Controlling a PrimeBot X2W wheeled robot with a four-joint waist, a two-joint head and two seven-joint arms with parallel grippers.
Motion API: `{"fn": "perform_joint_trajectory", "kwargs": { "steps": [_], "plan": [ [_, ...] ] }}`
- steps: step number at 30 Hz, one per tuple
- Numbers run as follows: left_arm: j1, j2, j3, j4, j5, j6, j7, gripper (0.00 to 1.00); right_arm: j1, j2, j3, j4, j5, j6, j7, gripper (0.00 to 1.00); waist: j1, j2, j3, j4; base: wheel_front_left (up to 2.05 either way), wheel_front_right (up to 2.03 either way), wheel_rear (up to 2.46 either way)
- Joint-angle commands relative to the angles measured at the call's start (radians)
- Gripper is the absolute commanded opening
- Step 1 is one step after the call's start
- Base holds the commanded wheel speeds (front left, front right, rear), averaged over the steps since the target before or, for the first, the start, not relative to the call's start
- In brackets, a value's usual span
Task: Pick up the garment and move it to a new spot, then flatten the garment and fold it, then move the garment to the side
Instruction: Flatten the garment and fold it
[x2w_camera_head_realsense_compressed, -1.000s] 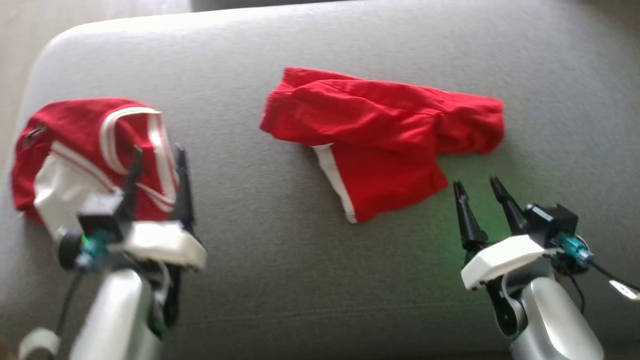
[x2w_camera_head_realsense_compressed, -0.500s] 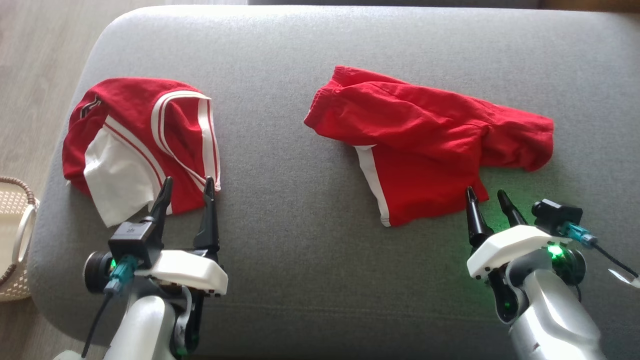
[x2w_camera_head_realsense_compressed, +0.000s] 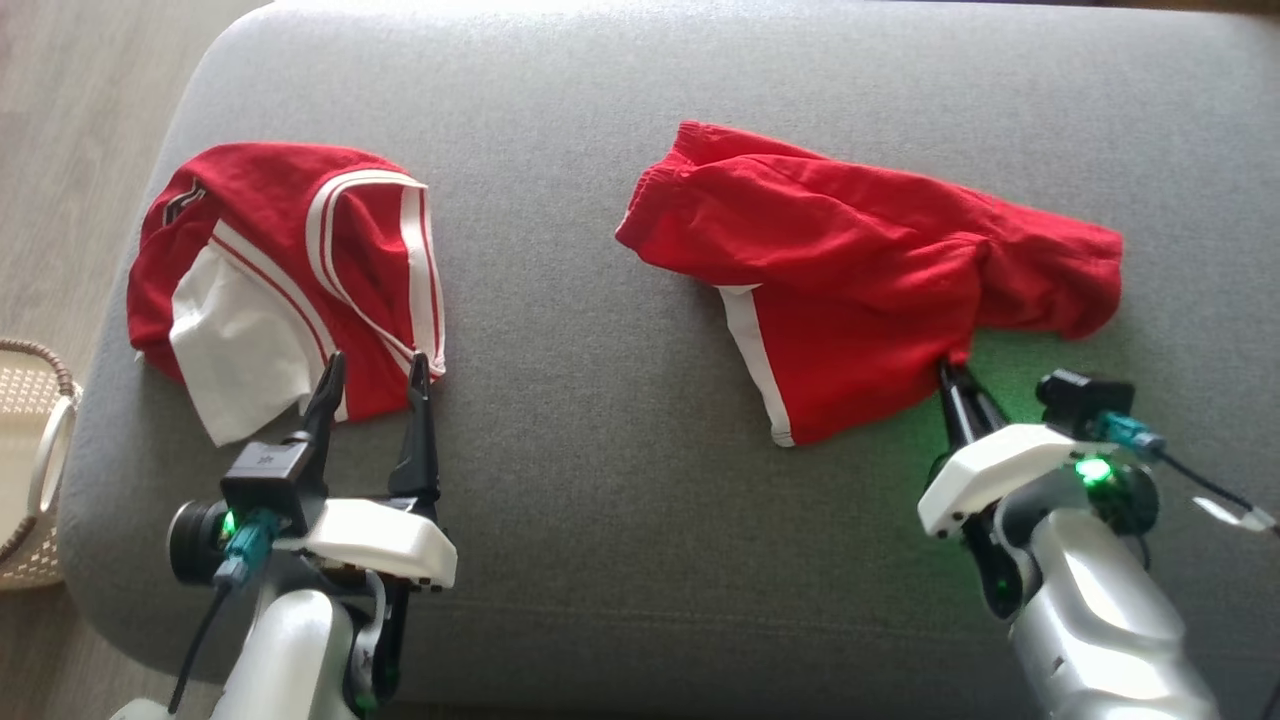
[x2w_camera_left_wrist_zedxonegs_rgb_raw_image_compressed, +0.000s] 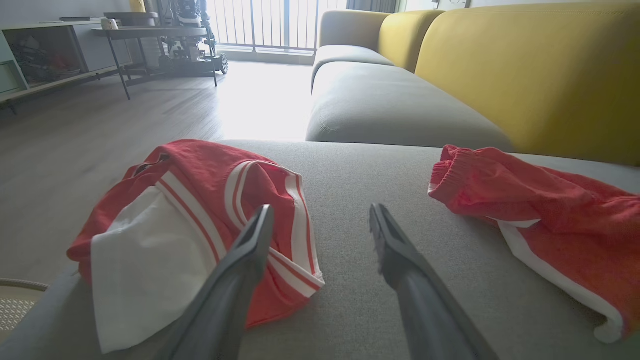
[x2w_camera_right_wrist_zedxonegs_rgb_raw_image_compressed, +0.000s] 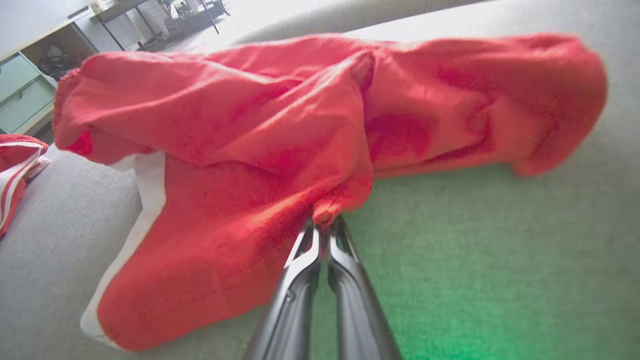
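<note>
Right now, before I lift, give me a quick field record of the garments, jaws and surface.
surface: grey cushion
garment in hand: red shorts, crumpled, on the cushion's right
right jaws: shut on the shorts' near hem corner
other garment: red-and-white garment, bunched, on the left
left jaws: open, at its near edge, holding nothing
off cushion: wicker basket, far left
</note>
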Motion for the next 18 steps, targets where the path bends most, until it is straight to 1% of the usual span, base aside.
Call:
{"fn": "perform_joint_trajectory", "kwargs": {
  "steps": [1, 5, 8, 12, 18],
  "plan": [
    [-0.036, 0.005, 0.034, -0.024, 0.009, -0.001, -0.012, 1.0, -0.01, 0.006, 0.003, -0.046, -0.025, 0.0, -0.007, 0.0, 0.0, 0.0, -0.005, -0.006, 0.0, 0.0, 0.0],
    [-0.031, 0.0, 0.04, -0.023, 0.01, -0.003, -0.012, 1.0, 0.011, 0.002, -0.051, -0.105, -0.084, 0.0, -0.007, 0.0, 0.0, 0.0, -0.022, -0.022, 0.0, 0.0, 0.0],
    [-0.023, -0.002, 0.049, -0.026, 0.012, -0.002, -0.012, 1.0, 0.019, -0.024, -0.082, -0.145, -0.118, 0.0, -0.007, 0.0, 0.0, 0.0, -0.033, -0.041, 0.0, 0.0, 0.0],
    [-0.019, -0.005, 0.052, -0.026, 0.016, -0.006, -0.012, 1.0, 0.012, -0.092, -0.09, -0.183, -0.151, 0.0, 0.024, 0.0, 0.0, 0.0, -0.04, -0.066, 0.0, 0.0, 0.0],
    [-0.021, -0.015, 0.05, -0.022, 0.019, -0.011, -0.012, 1.0, 0.019, -0.193, -0.084, -0.239, -0.198, 0.0, 0.162, 0.0, 0.0, 0.0, -0.046, -0.086, 0.0, 0.0, 0.0]
  ]
}}
